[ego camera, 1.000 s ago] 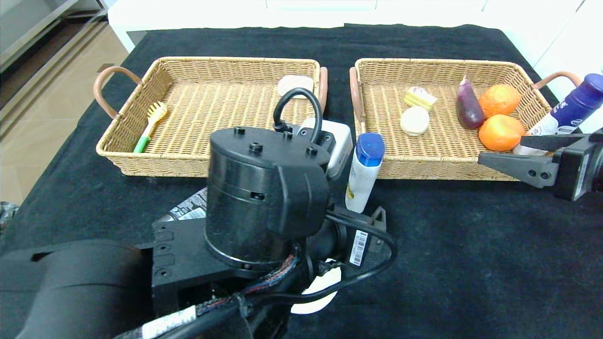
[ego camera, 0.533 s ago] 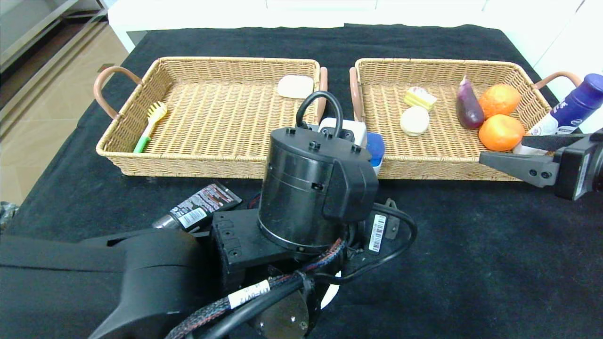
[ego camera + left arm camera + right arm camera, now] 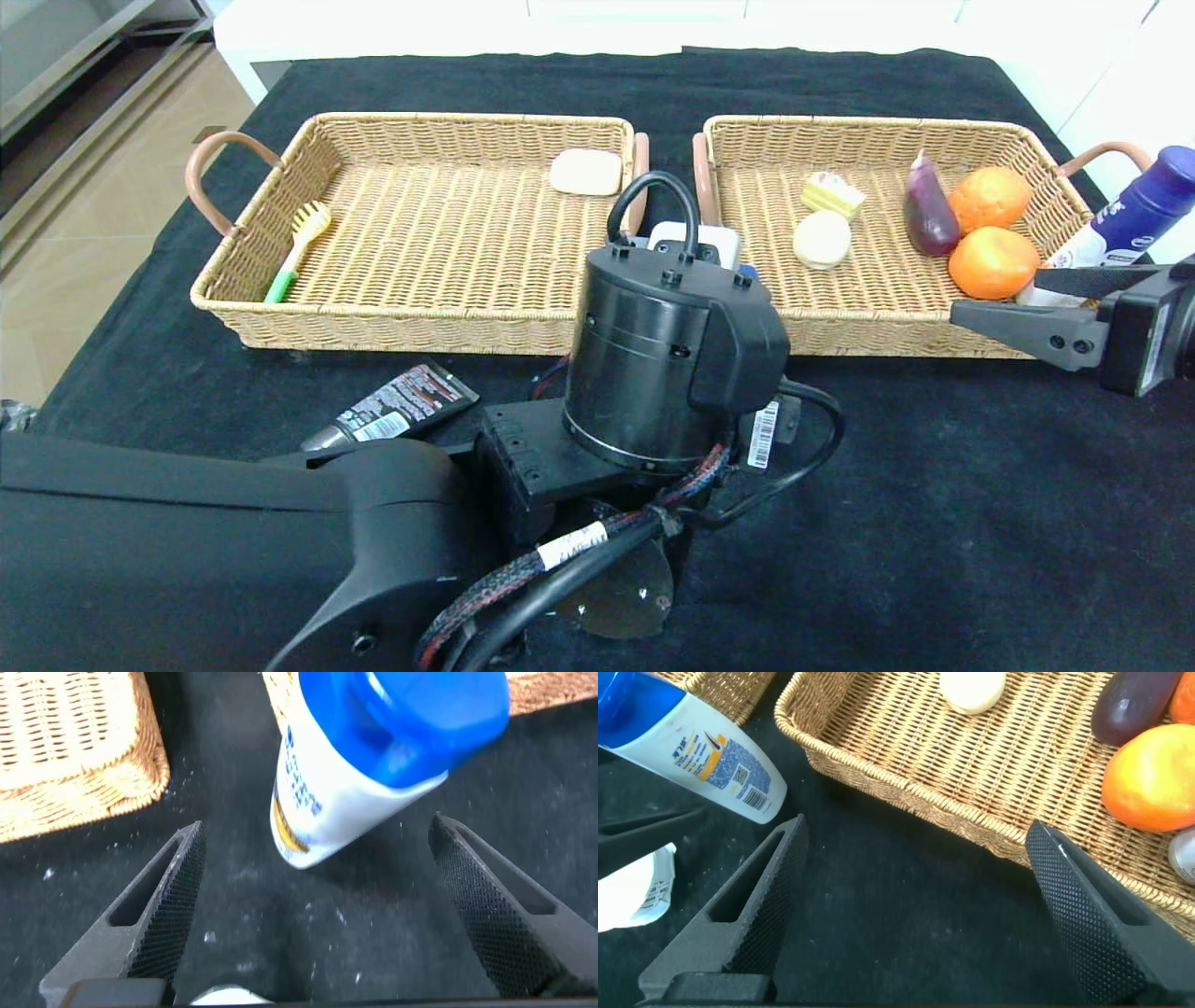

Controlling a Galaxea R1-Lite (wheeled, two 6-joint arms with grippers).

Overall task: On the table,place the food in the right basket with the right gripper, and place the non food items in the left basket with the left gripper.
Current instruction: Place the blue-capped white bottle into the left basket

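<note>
On black speckled table (image 3: 934,523): left end effector (image 3: 313,905) wide open, empty, straddling blue-capped bottle (image 3: 374,765).

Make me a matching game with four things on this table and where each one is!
Things:
1. green brush
2. black tube
3. purple eggplant
4. blue-capped white bottle

Places:
A. right basket, beside the oranges
B. on the black cloth, before the left basket
C. between the left tool's open fingers
D. left basket, near its handle

Pairs: 1-D, 2-B, 3-A, 4-C
</note>
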